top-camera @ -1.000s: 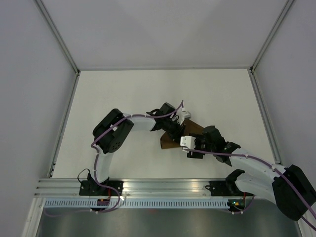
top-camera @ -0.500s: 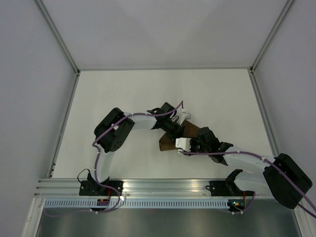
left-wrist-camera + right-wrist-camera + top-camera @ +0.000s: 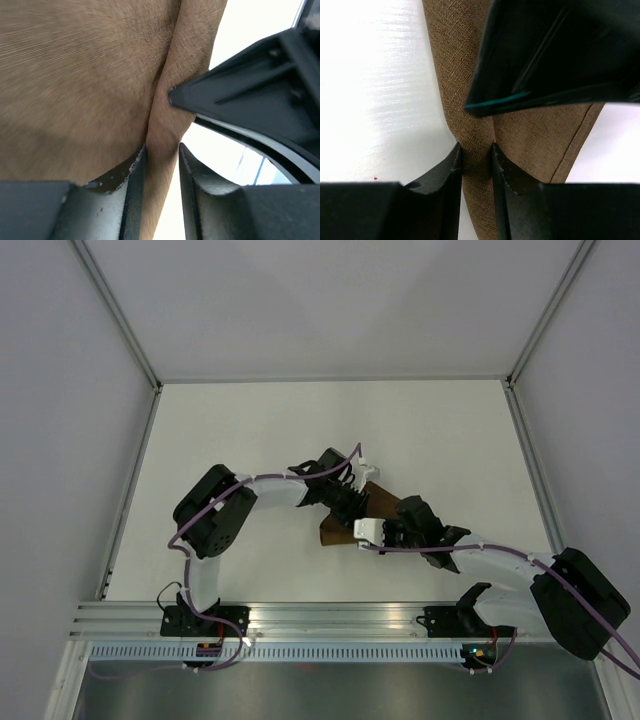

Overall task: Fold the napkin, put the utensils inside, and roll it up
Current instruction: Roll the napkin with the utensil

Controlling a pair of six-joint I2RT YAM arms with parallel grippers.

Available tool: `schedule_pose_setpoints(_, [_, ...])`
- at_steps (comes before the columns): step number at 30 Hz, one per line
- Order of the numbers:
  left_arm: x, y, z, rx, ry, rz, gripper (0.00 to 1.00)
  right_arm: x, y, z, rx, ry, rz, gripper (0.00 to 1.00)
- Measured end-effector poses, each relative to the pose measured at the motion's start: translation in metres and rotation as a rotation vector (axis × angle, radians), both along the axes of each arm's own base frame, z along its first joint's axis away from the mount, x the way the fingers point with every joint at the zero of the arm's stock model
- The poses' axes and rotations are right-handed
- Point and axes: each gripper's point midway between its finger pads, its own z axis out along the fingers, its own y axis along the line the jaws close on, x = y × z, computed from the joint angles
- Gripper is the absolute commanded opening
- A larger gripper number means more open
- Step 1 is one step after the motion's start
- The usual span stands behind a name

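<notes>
The dark brown napkin [image 3: 386, 499] lies bunched at the table's middle, mostly under both arms. In the left wrist view a fold of the napkin [image 3: 75, 75] runs between my left gripper [image 3: 161, 150]. The cloth rests against the left finger, and white table shows beside the right one, so the jaws stand slightly open. My right gripper [image 3: 476, 150] is shut on a narrow fold of the napkin [image 3: 540, 130]. Seen from above, my left gripper [image 3: 361, 506] and my right gripper [image 3: 353, 532] meet tip to tip over the cloth. No utensils are in sight.
The other arm's black finger [image 3: 250, 90] crowds the left wrist view, and a black finger [image 3: 560, 50] likewise fills the top of the right wrist view. White table [image 3: 250, 430] surrounds the cloth, with grey walls [image 3: 60, 440] on three sides.
My right gripper edged left over the napkin and closed on a fold. My left gripper's jaws eased apart, and its arm's elbow swung left.
</notes>
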Motion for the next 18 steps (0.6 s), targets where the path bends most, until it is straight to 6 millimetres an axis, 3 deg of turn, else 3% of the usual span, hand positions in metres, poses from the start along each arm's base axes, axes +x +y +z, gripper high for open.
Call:
schedule_pose_setpoints(3, [0.009, 0.008, 0.017, -0.006, -0.075, 0.062, 0.42, -0.001, 0.001, -0.001, -0.008, 0.022, 0.007, 0.08])
schedule_pose_setpoints(8, [0.035, 0.020, 0.067, -0.078, -0.293, 0.207, 0.41, -0.001, 0.003, -0.002, -0.023, 0.073, 0.012, 0.07])
schedule_pose_setpoints(12, [0.044, 0.053, 0.093, -0.145, -0.484, 0.390, 0.43, 0.001, 0.005, -0.003, -0.026, 0.144, 0.023, 0.06])
schedule_pose_setpoints(18, [0.042, 0.112, 0.100, -0.196, -0.692, 0.644, 0.46, 0.008, 0.008, -0.006, -0.023, 0.313, 0.043, 0.06])
